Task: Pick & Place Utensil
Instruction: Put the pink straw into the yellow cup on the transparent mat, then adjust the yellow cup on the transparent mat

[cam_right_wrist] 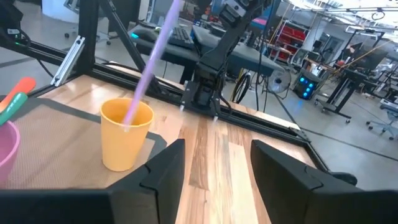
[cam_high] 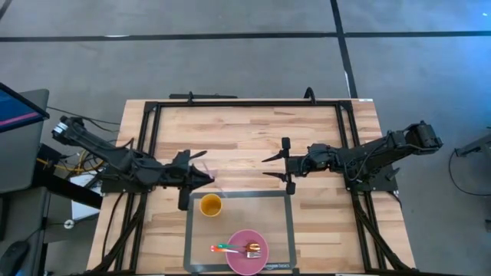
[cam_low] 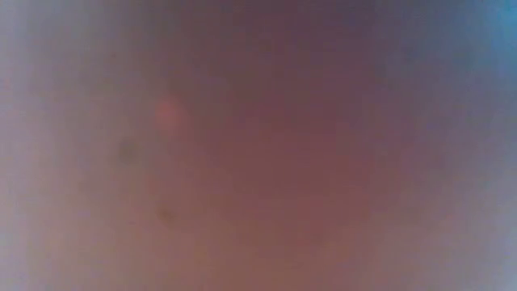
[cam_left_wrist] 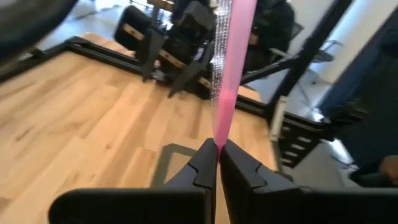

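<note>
A long pale pink utensil (cam_left_wrist: 225, 68) is held by my left gripper (cam_left_wrist: 218, 155), which is shut on it. In the high view that gripper (cam_high: 209, 180) hovers just beyond the yellow cup (cam_high: 211, 205), which stands on a grey mat (cam_high: 245, 211). In the right wrist view the utensil (cam_right_wrist: 149, 65) slants down and its lower end shows in front of the cup's near rim. My right gripper (cam_high: 274, 163) is open at mid-table, right of the cup, and touches nothing. The low view shows only blur. My left gripper pinches the pink utensil's handle (cam_left_wrist: 219, 134) between its two fingertips (cam_left_wrist: 205, 163). The handle runs on past the fingers, and its far end is outside the yellow cup. The utensil is tilted and clear of the table.
A pink plate (cam_high: 239, 264) lies at the mat's near edge. It carries an orange-and-green handled utensil (cam_high: 225, 248) and a fork (cam_high: 252, 249). A black frame (cam_high: 245, 103) borders the wooden table. Bare wood lies beyond the mat.
</note>
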{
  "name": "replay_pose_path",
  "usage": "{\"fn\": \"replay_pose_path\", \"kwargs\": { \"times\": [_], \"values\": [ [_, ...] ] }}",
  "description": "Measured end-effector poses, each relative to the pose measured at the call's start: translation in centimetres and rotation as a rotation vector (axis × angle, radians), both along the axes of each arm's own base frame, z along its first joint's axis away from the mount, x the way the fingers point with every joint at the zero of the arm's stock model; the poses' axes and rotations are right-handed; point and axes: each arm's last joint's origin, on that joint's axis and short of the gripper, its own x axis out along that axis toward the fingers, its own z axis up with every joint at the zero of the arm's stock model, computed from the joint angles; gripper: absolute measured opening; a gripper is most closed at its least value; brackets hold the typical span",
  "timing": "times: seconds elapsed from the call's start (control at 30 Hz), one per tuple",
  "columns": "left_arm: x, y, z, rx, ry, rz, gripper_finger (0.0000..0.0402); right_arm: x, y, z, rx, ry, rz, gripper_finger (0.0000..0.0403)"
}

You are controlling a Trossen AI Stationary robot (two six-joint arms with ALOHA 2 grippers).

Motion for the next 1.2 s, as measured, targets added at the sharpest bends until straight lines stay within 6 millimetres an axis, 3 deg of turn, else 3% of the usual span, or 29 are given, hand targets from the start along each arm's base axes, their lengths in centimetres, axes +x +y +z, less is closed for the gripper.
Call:
{"fn": "replay_pose_path", "kwargs": {
  "times": [0.23,0.43,0.73,1.0,1.2],
  "values": [
    [-0.8,0.4,-1.0,-0.041,0.113,0.006,0.001,0.0,0.0,0.0,0.0,0.002,-0.001,0.0173],
    [-0.8,0.0,-1.9,-0.041,0.208,-0.09,0.0011,0.0,0.0,-0.2,-0.003,0.025,-0.001,0.0176],
    [-0.7,0.6,-1.4,0.042,0.151,0.0,0.001,0.0,-0.4,-0.3,-0.011,0.032,-0.016,0.0174],
    [-0.7,0.2,-1.4,0.054,0.147,-0.03,0.0012,0.0,-1.0,-0.3,-0.011,0.031,-0.039,0.0174],
    [-0.5,0.1,-0.4,0.154,0.049,-0.046,0.0011,0.1,-1.1,-0.2,-0.012,0.023,-0.034,0.0168]
  ]
}}
